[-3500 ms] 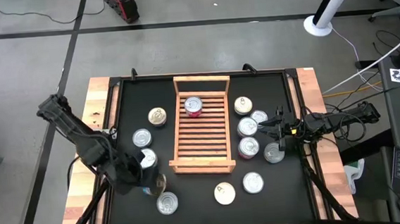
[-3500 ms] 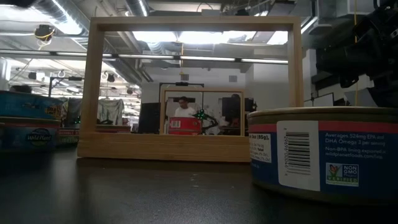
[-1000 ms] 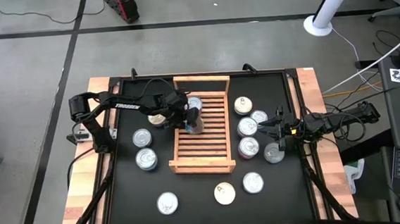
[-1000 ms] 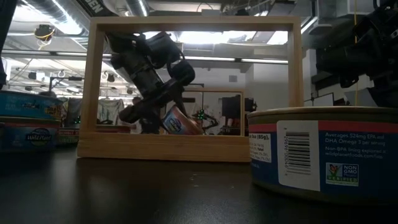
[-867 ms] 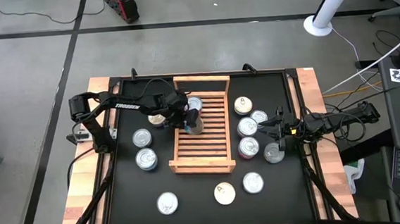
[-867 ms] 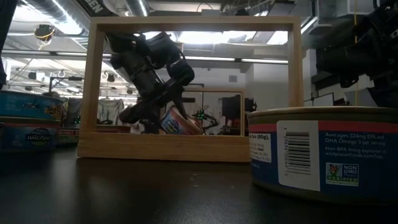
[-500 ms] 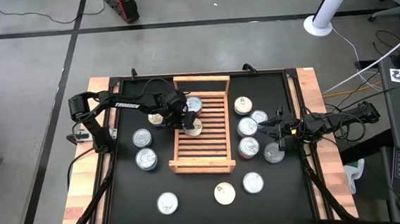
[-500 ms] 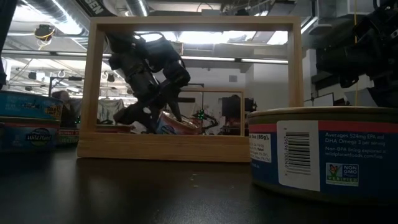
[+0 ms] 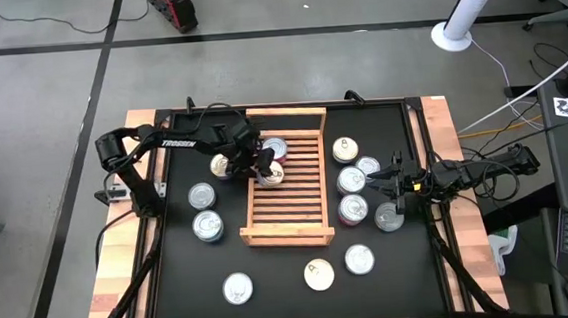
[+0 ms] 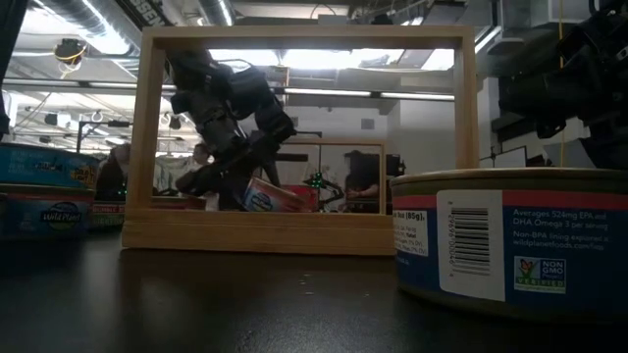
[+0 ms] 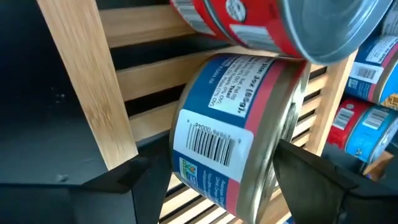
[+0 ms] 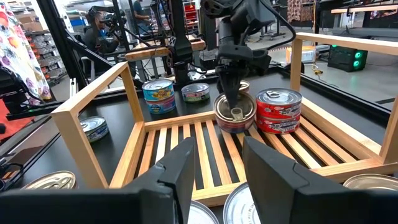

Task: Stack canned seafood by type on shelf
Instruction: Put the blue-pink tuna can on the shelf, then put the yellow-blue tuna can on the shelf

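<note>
The light wooden slatted shelf (image 9: 290,219) lies mid-table. Two stacked red tins stand on the shelf's far end. My left gripper (image 9: 261,166) reaches in over the shelf's left rail, shut on a blue-and-red labelled tin (image 9: 272,174) just near-side of the red tins (image 12: 278,111). The held tin (image 10: 263,196) sits tilted in the low view. My right gripper (image 9: 393,184) waits open at the table's right side beside loose tins, touching nothing; its fingers (image 12: 177,180) frame the right wrist view. My left gripper pinches the blue-and-red tin across its flat faces: one finger (image 12: 232,93) lies on the silver lid (image 12: 237,114), the other on the bottom, hidden behind the tin. The fingers slant down from above and the table's left. The tin is tilted, its barcode wall (image 11: 211,146) facing the wrist.
Loose tins lie on the black table: three left of the shelf (image 9: 200,195), three near the front edge (image 9: 318,274), several right of it (image 9: 352,180). One tin (image 10: 510,245) stands close to the low camera. The shelf's near slats (image 12: 193,143) are bare. Wooden planks edge the table.
My left gripper, still shut on the tin, has sunk toward the shelf's slats and drawn slightly toward the far end. The tin has tipped from a steep tilt to a flatter one and now sits close beside the red tins.
</note>
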`<state>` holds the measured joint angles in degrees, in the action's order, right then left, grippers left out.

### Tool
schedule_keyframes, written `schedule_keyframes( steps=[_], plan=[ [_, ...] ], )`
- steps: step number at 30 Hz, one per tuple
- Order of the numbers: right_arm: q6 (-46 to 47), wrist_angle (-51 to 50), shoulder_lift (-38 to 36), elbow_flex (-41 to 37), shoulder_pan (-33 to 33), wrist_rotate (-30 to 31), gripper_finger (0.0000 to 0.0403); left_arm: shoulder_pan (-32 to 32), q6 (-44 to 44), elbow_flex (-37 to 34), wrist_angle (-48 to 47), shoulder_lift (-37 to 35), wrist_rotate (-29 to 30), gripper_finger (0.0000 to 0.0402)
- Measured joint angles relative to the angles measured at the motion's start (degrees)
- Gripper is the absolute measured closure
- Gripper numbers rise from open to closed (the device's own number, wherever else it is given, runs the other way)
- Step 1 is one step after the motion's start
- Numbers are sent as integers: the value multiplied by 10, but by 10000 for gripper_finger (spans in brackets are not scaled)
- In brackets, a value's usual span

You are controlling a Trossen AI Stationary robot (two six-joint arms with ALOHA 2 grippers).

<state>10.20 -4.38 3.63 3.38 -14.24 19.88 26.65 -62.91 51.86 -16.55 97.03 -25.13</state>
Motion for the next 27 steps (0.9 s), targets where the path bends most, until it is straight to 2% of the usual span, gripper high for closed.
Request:
schedule_keyframes(
  steps=[11,19,27],
  plan=[
    [0,0,0,0,0,0,267,27,-18,0,-3,0,-82,139],
    [0,0,0,0,0,0,267,56,-29,0,-29,-1,-103,140],
    [0,0,0,0,0,0,267,70,14,0,-26,-10,-143,140]
  ],
)
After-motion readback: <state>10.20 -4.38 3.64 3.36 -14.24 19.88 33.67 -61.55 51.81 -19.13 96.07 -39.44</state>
